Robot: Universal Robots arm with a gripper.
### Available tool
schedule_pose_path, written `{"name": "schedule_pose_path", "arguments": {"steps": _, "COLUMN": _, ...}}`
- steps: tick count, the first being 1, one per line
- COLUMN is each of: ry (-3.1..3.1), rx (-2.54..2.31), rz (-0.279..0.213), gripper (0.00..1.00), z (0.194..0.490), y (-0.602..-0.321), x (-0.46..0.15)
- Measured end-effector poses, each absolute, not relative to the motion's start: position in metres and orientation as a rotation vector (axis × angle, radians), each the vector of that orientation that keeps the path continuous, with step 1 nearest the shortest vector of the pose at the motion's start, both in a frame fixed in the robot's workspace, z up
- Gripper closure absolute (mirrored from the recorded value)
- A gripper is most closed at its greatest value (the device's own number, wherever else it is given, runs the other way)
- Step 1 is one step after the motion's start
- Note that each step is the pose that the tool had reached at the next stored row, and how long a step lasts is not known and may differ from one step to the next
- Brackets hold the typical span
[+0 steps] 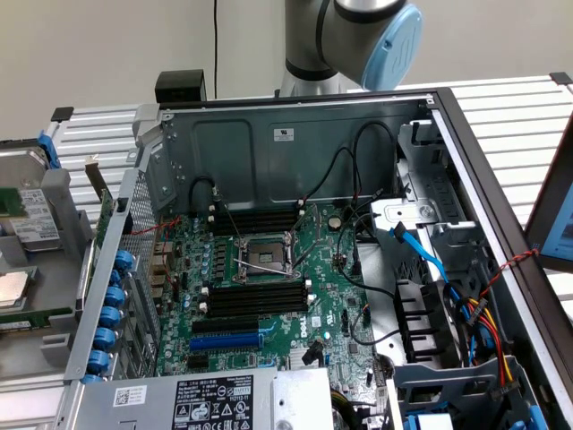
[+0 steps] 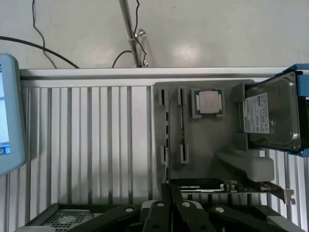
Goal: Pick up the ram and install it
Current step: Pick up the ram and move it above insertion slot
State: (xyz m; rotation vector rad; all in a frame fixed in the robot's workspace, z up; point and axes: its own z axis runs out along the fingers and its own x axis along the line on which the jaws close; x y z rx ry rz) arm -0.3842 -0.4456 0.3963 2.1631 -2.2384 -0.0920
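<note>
Right, the black pincer point(image 2: 172, 212) hovers over the grey plastic tray point(image 2: 212, 140); open or shut, I can't tell. Just beyond, the thin, flat ram stick point(image 2: 167, 137) stands on edge in its slot (a mere sliver from above). Light, stiff and fragile, I'd judge: pinch its flat faces mid-length, gently. Farther off, the ribbed aluminium table point(image 2: 96, 145).

We see the open grey metal computer case point(image 1: 295, 134) on the white slatted table point(image 1: 510, 107) | inside, square metal processor socket point(image 1: 266, 253) between two banks of long black plastic slots point(image 1: 255, 219) | grey plastic tray point(image 2: 212, 140) to the exterior view's left of it | on tray: thin green ram stick point(image 2: 182, 121) beside square silver processor chip point(image 2: 208, 102), boxy metal hard drive point(image 2: 268, 116) beyond
</note>
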Motion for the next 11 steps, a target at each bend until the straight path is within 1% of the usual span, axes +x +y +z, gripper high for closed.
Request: {"name": "schedule_pose_path", "arguments": {"steps": 11, "ry": -2.223, "rx": 2.146, "rz": -0.054, "gripper": 0.88, "z": 0.397, "y": -0.446, "x": -0.343}}
